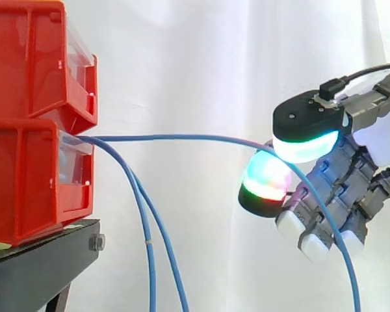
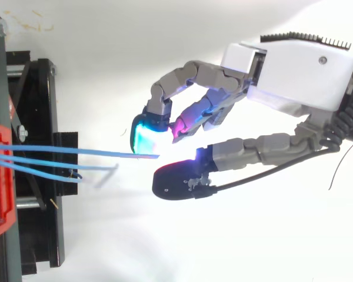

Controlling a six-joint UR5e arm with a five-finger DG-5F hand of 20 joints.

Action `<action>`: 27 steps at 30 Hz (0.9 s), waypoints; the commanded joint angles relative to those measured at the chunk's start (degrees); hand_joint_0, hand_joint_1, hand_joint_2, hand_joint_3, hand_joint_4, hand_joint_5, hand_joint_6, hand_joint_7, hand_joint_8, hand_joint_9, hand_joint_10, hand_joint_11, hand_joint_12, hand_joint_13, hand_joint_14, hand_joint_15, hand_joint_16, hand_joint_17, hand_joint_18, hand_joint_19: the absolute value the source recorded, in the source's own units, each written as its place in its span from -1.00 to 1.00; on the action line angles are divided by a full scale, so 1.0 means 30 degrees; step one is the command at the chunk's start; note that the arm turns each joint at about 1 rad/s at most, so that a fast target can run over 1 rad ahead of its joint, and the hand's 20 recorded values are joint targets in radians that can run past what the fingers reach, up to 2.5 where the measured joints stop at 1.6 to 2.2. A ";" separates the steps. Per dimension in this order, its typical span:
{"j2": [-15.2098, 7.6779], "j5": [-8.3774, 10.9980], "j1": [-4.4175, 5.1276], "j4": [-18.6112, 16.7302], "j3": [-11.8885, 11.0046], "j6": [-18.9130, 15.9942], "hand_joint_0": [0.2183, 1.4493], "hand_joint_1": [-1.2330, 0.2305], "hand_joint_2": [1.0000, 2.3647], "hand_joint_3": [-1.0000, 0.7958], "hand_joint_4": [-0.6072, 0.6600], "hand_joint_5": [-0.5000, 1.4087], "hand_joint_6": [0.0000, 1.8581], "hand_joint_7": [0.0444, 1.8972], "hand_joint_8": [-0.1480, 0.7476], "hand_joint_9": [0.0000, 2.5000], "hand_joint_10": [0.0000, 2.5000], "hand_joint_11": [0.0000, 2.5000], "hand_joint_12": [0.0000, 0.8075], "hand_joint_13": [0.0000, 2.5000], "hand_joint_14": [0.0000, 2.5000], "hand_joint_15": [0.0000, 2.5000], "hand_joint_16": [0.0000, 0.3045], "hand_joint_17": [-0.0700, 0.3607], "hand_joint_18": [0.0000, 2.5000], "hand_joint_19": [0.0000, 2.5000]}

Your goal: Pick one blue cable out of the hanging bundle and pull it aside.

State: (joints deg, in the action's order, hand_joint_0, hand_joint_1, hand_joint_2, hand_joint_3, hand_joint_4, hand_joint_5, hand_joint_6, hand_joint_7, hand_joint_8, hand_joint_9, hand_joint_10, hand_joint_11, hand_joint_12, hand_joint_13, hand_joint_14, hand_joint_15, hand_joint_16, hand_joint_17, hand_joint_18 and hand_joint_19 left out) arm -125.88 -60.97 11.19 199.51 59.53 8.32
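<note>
Two bins stacked on stand, left; cables hang beneath (one cable stretches right into hand).

Two cameras, both close on one spot
Side view level across, facing the white curtain, red bins left of the fingers; top view straight down from above the fingers; shared: hand, blue cable, red bins, black stand
</note>
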 commanded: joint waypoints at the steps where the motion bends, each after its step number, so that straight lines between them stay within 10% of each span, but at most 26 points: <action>1: 0.0007 -0.0095 0.0079 -0.0176 -0.0009 -0.0812 -0.43 -0.45 -0.98 0.03 -0.22 -0.49 -0.10 -0.12 -0.22 -0.24 -1.00 -0.90 -0.11 -0.33 -0.99 -0.66 -0.68 -0.17 -0.41 -0.54; 14: 0.0007 -0.1296 0.0490 -0.0498 0.0284 -0.3566 -0.43 -0.45 -0.98 0.05 -0.22 -0.49 -0.10 -0.12 -0.17 -0.22 -1.00 -0.88 -0.08 -0.31 -0.99 -0.63 -0.67 -0.16 -0.40 -0.54; 27: 0.0007 -0.1941 0.0636 -1.0782 0.4737 -0.5734 -0.43 -0.45 -0.98 0.06 -0.21 -0.48 -0.10 -0.11 -0.15 -0.21 -1.00 -0.88 -0.06 -0.31 -0.99 -0.62 -0.67 -0.14 -0.40 -0.54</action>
State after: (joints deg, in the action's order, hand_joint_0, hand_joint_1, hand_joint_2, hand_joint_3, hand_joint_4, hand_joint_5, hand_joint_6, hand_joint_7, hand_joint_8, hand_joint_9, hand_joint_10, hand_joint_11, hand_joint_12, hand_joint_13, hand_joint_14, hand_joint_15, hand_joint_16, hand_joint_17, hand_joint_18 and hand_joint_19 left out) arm -125.85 -66.74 13.11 183.14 71.39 -8.80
